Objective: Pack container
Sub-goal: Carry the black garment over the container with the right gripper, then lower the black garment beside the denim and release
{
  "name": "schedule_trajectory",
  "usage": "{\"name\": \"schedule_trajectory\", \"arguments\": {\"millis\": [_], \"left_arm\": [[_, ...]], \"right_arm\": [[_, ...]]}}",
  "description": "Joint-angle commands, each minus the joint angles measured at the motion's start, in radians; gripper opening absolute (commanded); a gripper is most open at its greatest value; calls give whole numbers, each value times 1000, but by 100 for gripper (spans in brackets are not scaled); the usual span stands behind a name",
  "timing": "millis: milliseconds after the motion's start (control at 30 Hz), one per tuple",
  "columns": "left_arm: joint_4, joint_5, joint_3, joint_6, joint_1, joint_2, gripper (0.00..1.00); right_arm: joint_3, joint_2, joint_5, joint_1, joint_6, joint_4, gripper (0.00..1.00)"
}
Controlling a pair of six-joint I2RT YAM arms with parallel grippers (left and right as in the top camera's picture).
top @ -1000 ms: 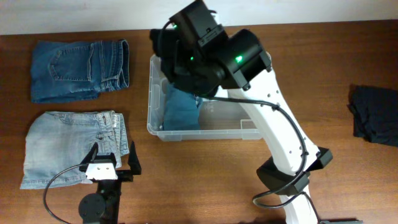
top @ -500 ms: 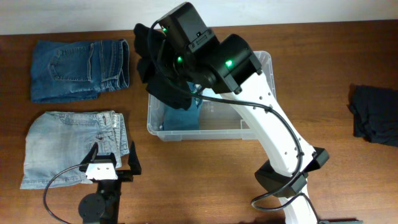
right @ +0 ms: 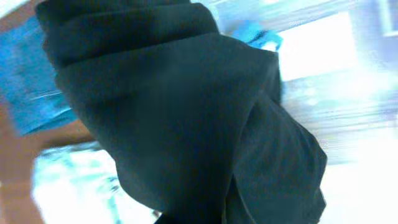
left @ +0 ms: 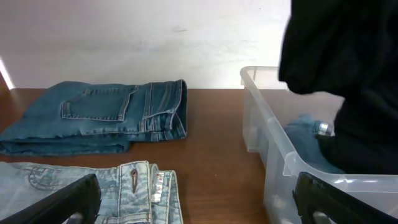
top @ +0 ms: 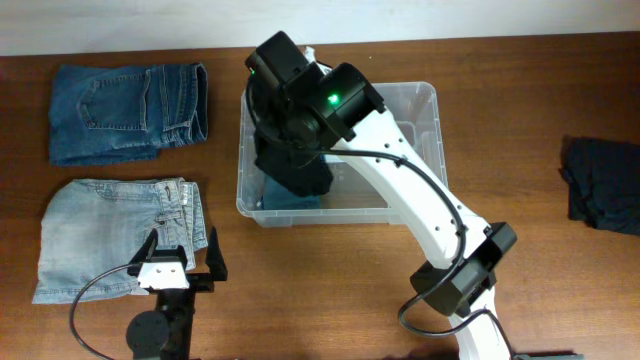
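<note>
R end effector point(top: 292, 135) clamps black garment point(top: 297, 168) over container point(top: 415, 150), blue item point(top: 285, 198) inside; L end effector point(top: 182, 252) apart. Unpacked: dark jeans point(top: 128, 97), pale jeans point(top: 115, 235), dark cloth point(top: 603, 185).

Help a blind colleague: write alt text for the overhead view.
Right arm holds a dark garment over the clear container, blue denim inside. Left: folded blue jeans, pale jeans and the open left gripper. Far right: another dark garment.

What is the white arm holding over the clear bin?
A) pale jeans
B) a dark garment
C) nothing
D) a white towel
B: a dark garment hangs from the arm over the bin, filling the right wrist view; the pale jeans lie on the table.
</note>
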Motion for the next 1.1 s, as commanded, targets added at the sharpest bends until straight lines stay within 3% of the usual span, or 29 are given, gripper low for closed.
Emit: {"name": "schedule_trajectory", "arguments": {"millis": [0, 633, 700, 800, 900, 967, 1067], "left_arm": [[-2, 11, -4, 12, 6, -5, 99], [-2, 11, -4, 12, 6, -5, 99], [-2, 11, -4, 12, 6, -5, 100], [-2, 11, -4, 12, 6, -5, 99], [-2, 11, -4, 12, 6, -5, 99], [-2, 11, -4, 12, 6, -5, 100], [-2, 11, -4, 12, 6, -5, 99]], "right_arm": [[-50, -30, 113, -37, -8, -15, 4], [-374, -30, 291, -156, -93, 5, 5], [-396, -30, 303, -156, -94, 13, 15], [-420, -30, 302, -155, -93, 21, 18], [-428, -30, 302, -154, -106, 23, 36], [-428, -30, 302, -153, -182, 31, 52], [-426, -30, 311, -154, -353, 44, 64]]}}
